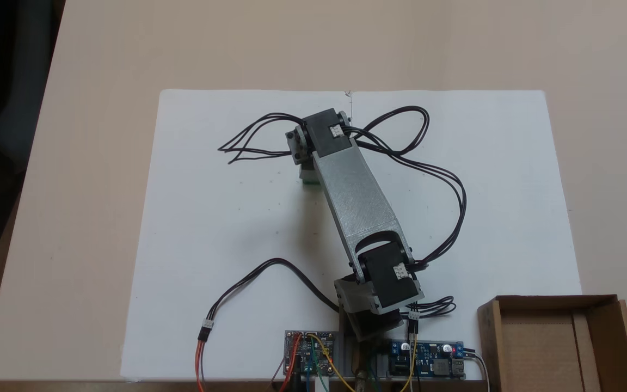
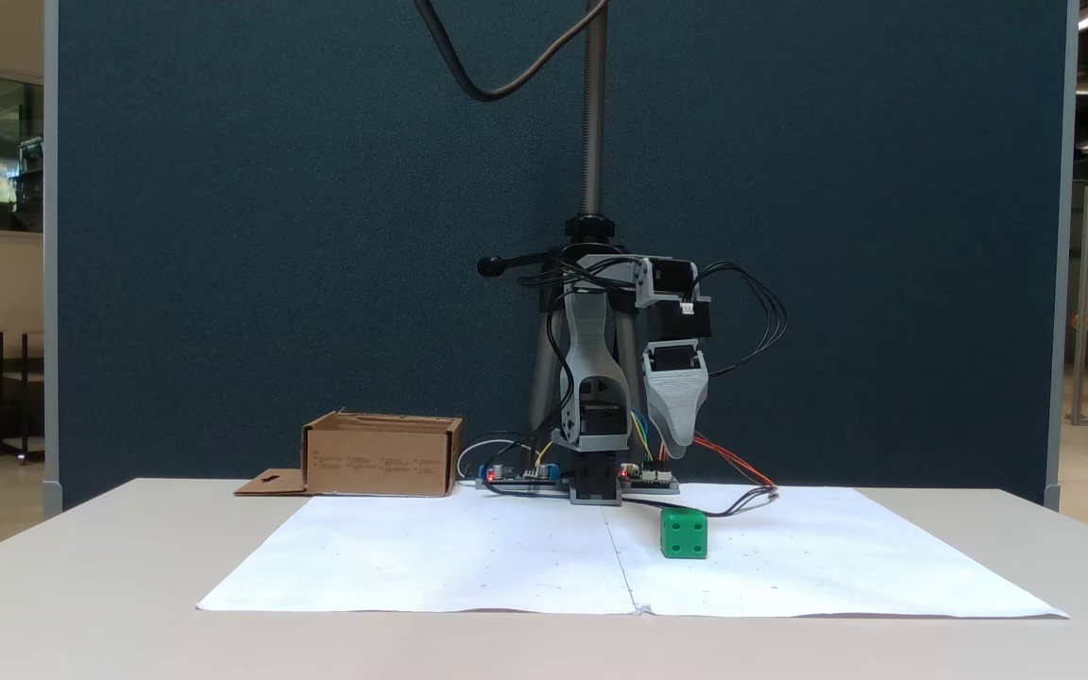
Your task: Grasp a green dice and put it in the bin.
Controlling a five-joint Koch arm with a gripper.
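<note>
Here's the broad beige table [image 1: 90, 218], a white paper sheet [image 2: 468, 557] spread over its middle. The shallow brown cardboard bin [image 1: 555, 340] sits open-topped at the table's arm-side edge, toward a corner. The grey-and-black arm's gripper [image 2: 677, 444] hangs point-down above the sheet, jaws one behind the other, so I can't tell how open it is. It holds nothing. Just below, the small bright green plastic dice [image 2: 684, 534] rests mid-sheet: likely light, stiff, slick; pinch two opposite flat faces.

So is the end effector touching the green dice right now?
Apart. In a fixed view the end effector hangs well above the green dice, with dark backdrop and cables plainly between them; the dice sits alone on the white paper.
</note>
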